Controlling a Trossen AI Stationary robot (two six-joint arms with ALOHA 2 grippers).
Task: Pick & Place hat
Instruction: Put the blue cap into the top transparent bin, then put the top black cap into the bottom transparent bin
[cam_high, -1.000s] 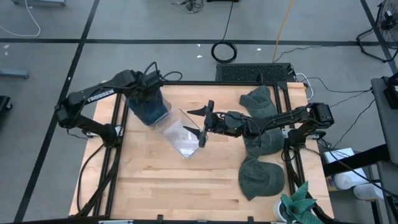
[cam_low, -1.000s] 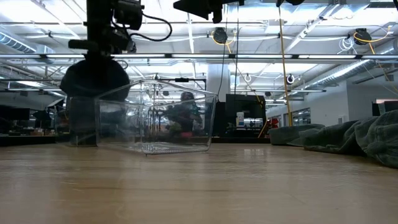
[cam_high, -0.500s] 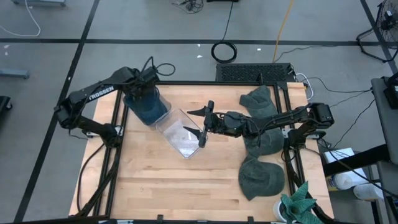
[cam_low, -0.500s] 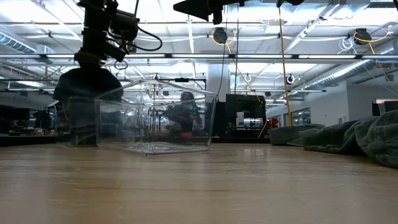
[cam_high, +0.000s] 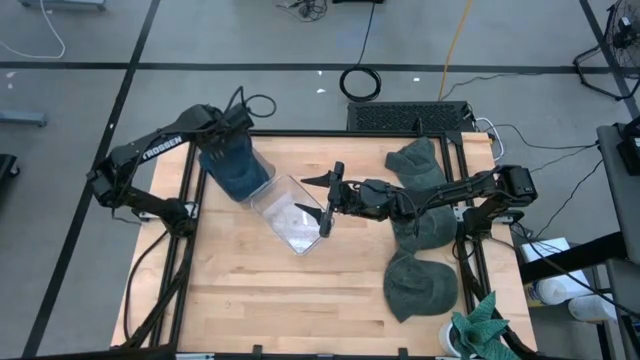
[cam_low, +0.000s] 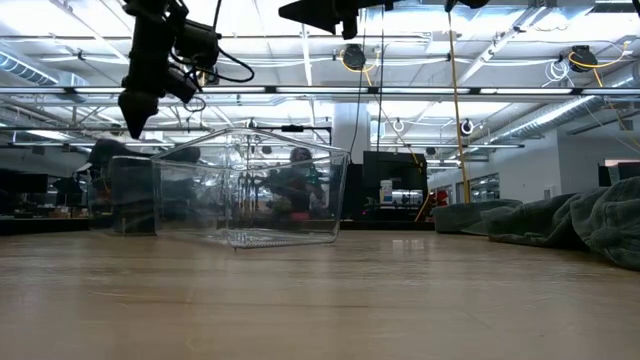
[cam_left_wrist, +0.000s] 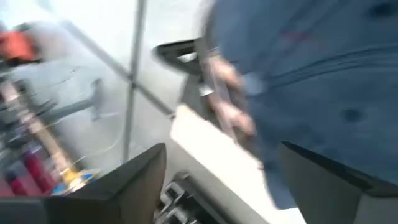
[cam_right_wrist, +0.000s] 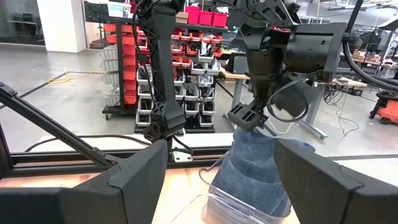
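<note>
A blue denim hat (cam_high: 237, 172) sits in the far-left end of a clear plastic bin (cam_high: 292, 215); the right wrist view shows the hat (cam_right_wrist: 261, 168) standing crown-up over the bin's rim (cam_right_wrist: 239, 208). My left gripper (cam_high: 224, 137) hangs open just above the hat and touches nothing; in the low view the left gripper (cam_low: 134, 112) points down, well above the table. My right gripper (cam_high: 330, 198) hovers open over the bin's right end, fingers spread wide, with nothing between them.
Three grey-green hats lie on the table's right side (cam_high: 418, 163) (cam_high: 424, 226) (cam_high: 420, 285). A green potted plant sits at the near right corner. Bare wood (cam_high: 260, 300) stretches along the near left.
My left gripper has opened and let go of the blue hat, then risen and drawn back toward the table's far-left corner. The hat has dropped from the fingers and settled lower into the bin's far-left end.
</note>
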